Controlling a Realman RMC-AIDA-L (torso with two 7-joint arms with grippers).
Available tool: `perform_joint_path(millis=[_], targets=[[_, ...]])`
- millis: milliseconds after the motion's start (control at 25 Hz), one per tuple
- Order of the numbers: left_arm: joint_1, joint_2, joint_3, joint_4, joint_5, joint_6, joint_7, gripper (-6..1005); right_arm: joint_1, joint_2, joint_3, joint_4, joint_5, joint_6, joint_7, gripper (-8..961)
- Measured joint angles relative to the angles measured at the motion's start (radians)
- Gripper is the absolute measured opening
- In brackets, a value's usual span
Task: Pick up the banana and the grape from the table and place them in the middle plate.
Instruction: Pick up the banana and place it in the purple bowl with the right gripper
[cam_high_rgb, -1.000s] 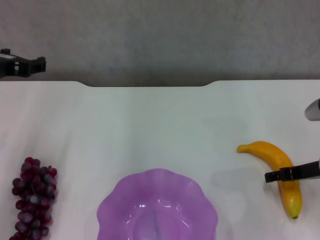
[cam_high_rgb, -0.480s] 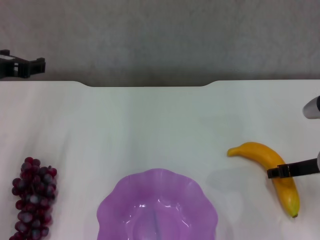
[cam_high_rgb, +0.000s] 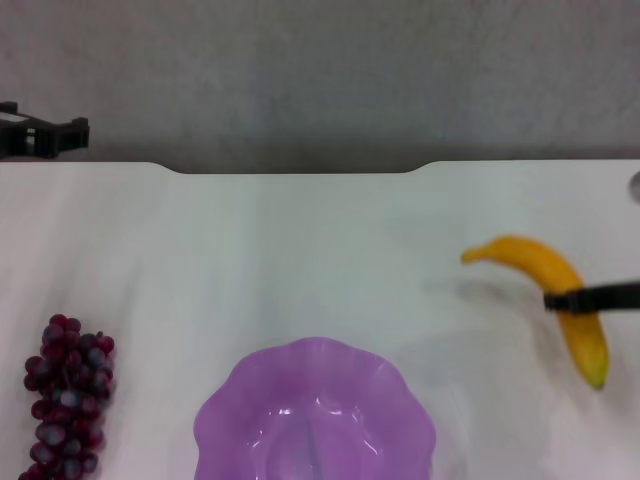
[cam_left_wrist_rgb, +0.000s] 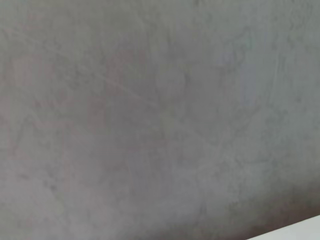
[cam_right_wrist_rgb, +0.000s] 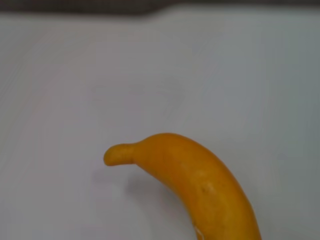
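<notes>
The yellow-orange banana hangs a little above the white table at the right, its faint shadow on the tabletop below it. My right gripper is shut on the banana's middle; one black finger crosses it. In the right wrist view the banana fills the lower middle, its stem end free. The bunch of dark red-purple grapes lies on the table at the near left. The light purple scalloped plate sits at the near middle with nothing in it. My left gripper is parked beyond the table's far left edge.
The table's far edge has a shallow notch in the middle, with grey floor behind it. The left wrist view shows only grey floor and a sliver of table corner. Bare tabletop lies between the banana and the plate.
My right gripper has lifted the banana off the table; it rose and tilted, and its shadow has separated from it. The grapes, the plate and the left arm have not moved.
</notes>
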Motion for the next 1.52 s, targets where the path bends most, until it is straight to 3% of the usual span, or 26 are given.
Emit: perform_joint_path(millis=[200,400,680,960,1520], targets=[[-0.001,0.0,0.0,-0.011,-0.001,0.0,0.0,858,-0.107,0.0,-0.009,-0.32,0.0,0.057,0.02,533],[-0.003,-0.001,0.002,-0.012,0.0,-0.002,0.0,858,-0.137,-0.001,-0.096,-0.465,-0.007,0.085,0.043,540],[-0.003,-0.001,0.001,-0.013,0.001,-0.003,0.0,857,-0.113,-0.002,-0.274,-0.533,-0.01,0.103,0.07,549],[0.0,0.0,0.0,-0.019,0.001,-0.002,0.0,857,-0.03,-0.003,-0.458,-0.54,-0.01,0.112,0.106,558],[-0.006,0.0,-0.002,-0.026,0.001,0.005,0.0,856,0.056,-0.003,-0.623,-0.517,-0.003,0.117,0.113,577]])
